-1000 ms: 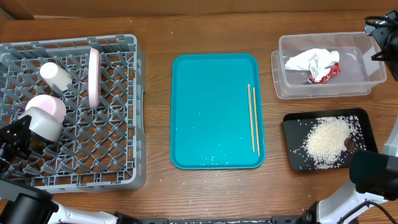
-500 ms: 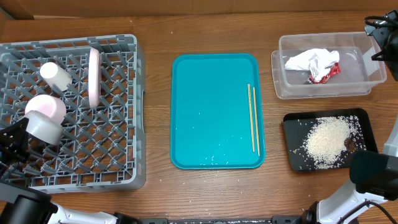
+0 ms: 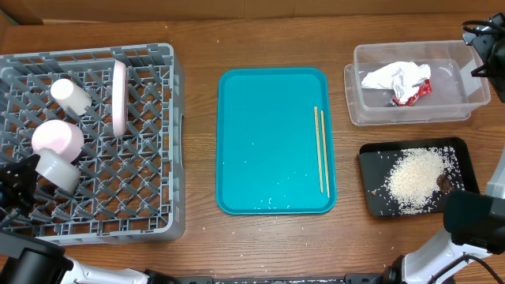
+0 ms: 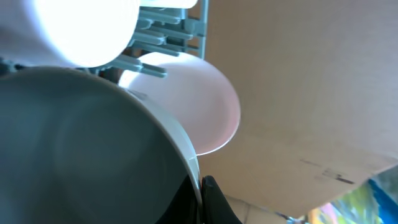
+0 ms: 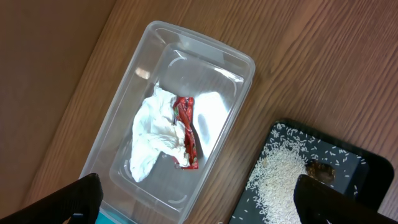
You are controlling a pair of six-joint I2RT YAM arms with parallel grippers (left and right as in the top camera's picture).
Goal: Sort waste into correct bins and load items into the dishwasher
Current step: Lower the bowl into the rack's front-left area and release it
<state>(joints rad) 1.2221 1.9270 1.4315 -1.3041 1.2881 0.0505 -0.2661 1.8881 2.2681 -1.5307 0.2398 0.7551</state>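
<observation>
My left gripper [image 3: 24,180] is shut on the rim of a whitish bowl [image 3: 57,168] over the front left of the grey dish rack [image 3: 150,197]. The left wrist view shows its fingers [image 4: 200,198] pinching the bowl's rim [image 4: 81,143]. A pink bowl [image 3: 57,137], a white cup [image 3: 69,95] and an upright plate [image 3: 119,99] sit in the rack. The chopsticks [image 3: 319,150] lie on the teal tray. White paper [image 3: 388,76] and the red wrapper [image 3: 420,91] lie in the clear tub [image 3: 465,106]. Rice [image 3: 414,178] and a brown scrap [image 3: 443,182] are in the black tray [image 3: 371,154]. My right gripper [image 5: 196,202] is open and empty, high above the tub [image 5: 236,62].
The teal tray [image 3: 268,142] lies in the middle of the wooden table with a few rice grains near its front edge. The right arm's base [image 3: 472,222] stands at the front right beside the black tray.
My left gripper has drawn the whitish bowl toward the rack's front left, away from the pink bowl. The right arm has not moved.
</observation>
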